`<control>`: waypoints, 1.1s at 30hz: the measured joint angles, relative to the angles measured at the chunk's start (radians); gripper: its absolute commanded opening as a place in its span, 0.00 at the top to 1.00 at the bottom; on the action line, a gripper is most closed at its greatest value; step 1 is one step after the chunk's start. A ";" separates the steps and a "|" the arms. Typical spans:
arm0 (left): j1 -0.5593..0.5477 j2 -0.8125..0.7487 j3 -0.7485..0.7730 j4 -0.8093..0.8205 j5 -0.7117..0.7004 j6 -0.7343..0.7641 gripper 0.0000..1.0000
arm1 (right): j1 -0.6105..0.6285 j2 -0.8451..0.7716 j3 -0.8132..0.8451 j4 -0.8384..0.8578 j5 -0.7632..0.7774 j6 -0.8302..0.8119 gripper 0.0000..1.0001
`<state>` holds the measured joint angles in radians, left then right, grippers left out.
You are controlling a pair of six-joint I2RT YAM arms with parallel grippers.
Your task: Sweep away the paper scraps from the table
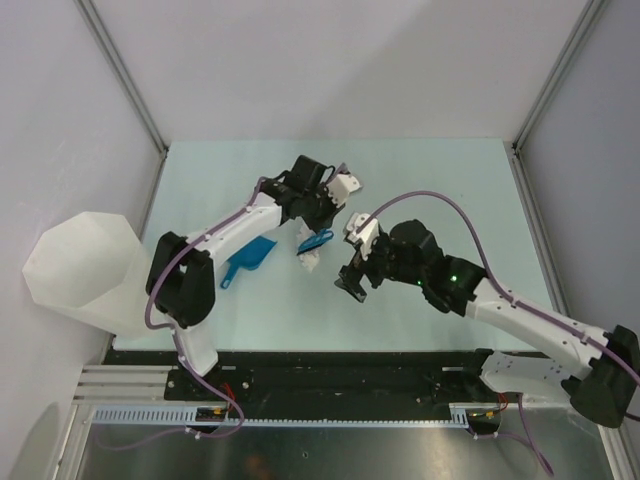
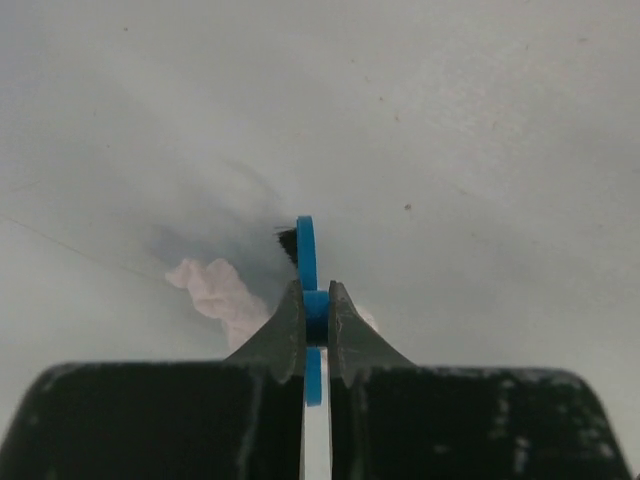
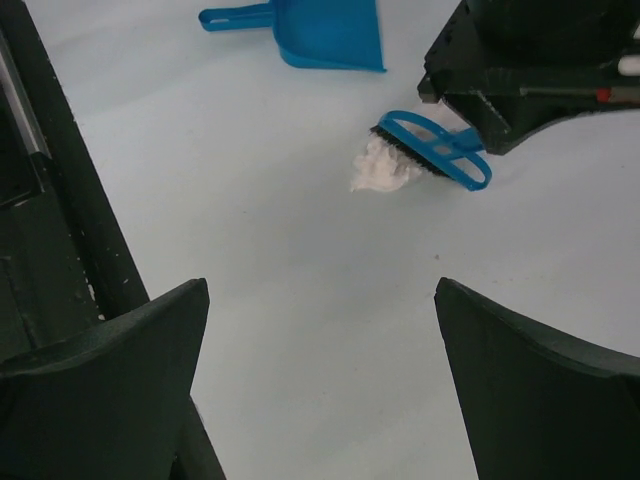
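My left gripper (image 1: 318, 226) is shut on the handle of a small blue brush (image 1: 315, 241), seen edge-on between the jaws in the left wrist view (image 2: 306, 250). The black bristles hang above a clump of white paper scraps (image 1: 308, 258) on the pale green table (image 1: 430, 180). The clump shows in the left wrist view (image 2: 215, 290) and in the right wrist view (image 3: 385, 168), under the brush (image 3: 432, 148). My right gripper (image 1: 350, 282) is open and empty just right of the scraps, its jaws wide apart over bare table (image 3: 320, 290). Only this one clump of scraps shows.
A blue dustpan (image 1: 252, 260) lies on the table left of the scraps, also at the top of the right wrist view (image 3: 330, 35). A translucent white bin (image 1: 85, 270) hangs off the table's left edge. Metal frame posts stand at the far corners.
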<state>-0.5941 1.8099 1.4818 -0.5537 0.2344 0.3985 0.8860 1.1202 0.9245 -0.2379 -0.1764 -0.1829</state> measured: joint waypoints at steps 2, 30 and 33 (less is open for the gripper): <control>-0.003 0.000 0.029 -0.033 0.009 -0.031 1.00 | 0.000 -0.040 -0.019 -0.002 0.008 0.006 0.00; 0.180 0.171 0.276 -0.088 -0.441 -0.076 1.00 | 0.000 -0.135 -0.127 -0.004 0.076 -0.010 0.00; 0.133 0.173 0.233 -0.093 -0.411 -0.078 1.00 | 0.000 -0.135 -0.132 -0.003 0.075 -0.013 0.00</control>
<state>-0.4610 1.9831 1.7153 -0.6472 -0.1768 0.3206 0.8860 0.9855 0.7929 -0.2413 -0.1013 -0.1955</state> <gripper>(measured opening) 0.047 0.994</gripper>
